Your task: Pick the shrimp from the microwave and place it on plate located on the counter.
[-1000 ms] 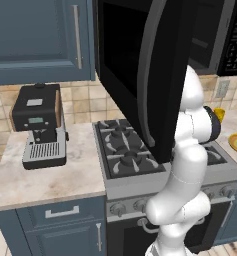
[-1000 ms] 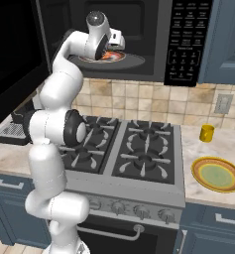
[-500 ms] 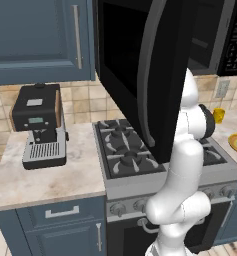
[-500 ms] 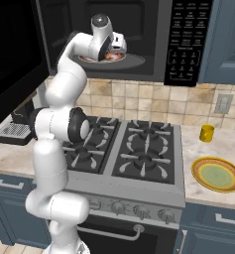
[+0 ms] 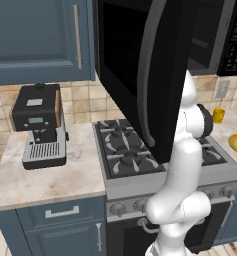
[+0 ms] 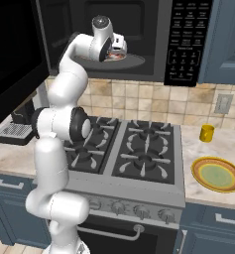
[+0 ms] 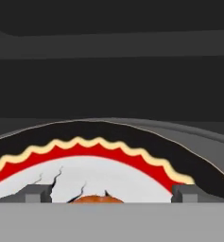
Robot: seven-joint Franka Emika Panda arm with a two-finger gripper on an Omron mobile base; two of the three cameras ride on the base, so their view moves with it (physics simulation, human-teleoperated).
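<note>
1. The shrimp (image 7: 90,199) is still lying inside the microwave (image 6: 139,39), on a white dish with a red and yellow scalloped rim (image 7: 85,149); only its orange top edge is peeking up in the hand view, so nothing is being lifted yet
2. The fingers (image 7: 38,193) are standing released, spread wide to either side of the shrimp and gripping nothing
3. The gripper (image 6: 116,49) is reaching into the microwave cavity just above that dish, with the microwave door (image 5: 140,75) hanging open
4. The plate (image 6: 217,174) is sitting bare on the surface (image 6: 208,149) well below and to the right of the microwave, near a small yellow cylinder (image 6: 206,133)
5. Judging from this, the reach is done; the grasp, the carry out of the microwave and the placing are all remaining
</note>
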